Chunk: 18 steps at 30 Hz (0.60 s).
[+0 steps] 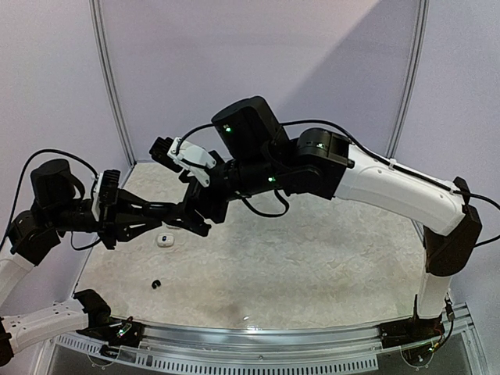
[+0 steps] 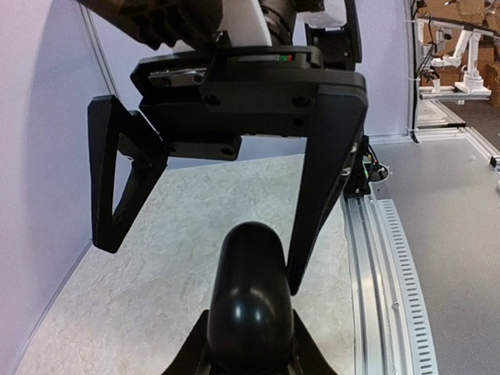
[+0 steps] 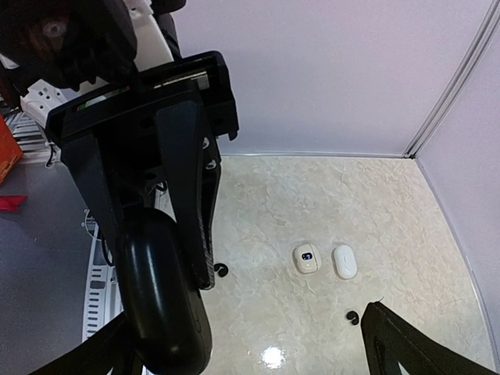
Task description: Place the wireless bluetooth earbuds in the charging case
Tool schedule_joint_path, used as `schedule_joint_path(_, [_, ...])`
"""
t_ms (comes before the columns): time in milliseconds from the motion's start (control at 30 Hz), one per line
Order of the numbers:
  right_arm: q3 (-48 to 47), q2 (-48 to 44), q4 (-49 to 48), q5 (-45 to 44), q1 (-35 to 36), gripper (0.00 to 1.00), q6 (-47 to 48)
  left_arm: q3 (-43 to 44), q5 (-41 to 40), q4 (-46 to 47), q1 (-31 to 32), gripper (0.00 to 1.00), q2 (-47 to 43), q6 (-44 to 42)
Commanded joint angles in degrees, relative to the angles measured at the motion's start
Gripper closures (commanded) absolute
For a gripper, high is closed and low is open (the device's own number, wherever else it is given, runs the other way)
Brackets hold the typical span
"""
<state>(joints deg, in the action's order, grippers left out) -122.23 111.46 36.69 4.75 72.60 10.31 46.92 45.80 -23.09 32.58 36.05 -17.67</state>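
1. The left claw (image 3: pixel 160 269) is clamped narrow on a black case (image 2: pixel 250 305), a smooth pebble shape held up above the table (image 1: pixel 312 258).
2. The right claw (image 2: pixel 199 262) faces it with its jaws spread wide and holds nothing. In the left wrist view the black case sits between the two fingers, close to one of them; whether it touches that finger cannot be told.
3. The two arms meet over the left part of the table, tip to tip.
4. One black earbud (image 3: pixel 221 270) lies loose on the table, just right of the held case in the right wrist view.
5. A second black earbud (image 3: pixel 353 317) lies loose too, well apart from the first.
6. Between and a little beyond them lie two small white oval pieces (image 3: pixel 344 262) side by side, just apart. One shows a dark spot with a blue dot; the other is plain. Whether they are cases or lids cannot be told.
7. No earbud is in the black case as far as the views show; its opening is not visible.
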Motion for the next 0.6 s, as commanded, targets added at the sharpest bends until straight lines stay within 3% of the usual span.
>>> schedule_joint_path(0, [-1.9, 0.8, -1.5, -3.4, -2.1, 0.03, -2.2, 1.0, 2.0, -9.1, 2.0, 1.0, 0.2, -9.0])
schedule_joint_path(567, [-1.7, 0.5, -2.2, -1.1, -2.7, 0.04, -4.2, 1.2, -0.2, -11.2, 2.5, 1.0, 0.0, -11.4])
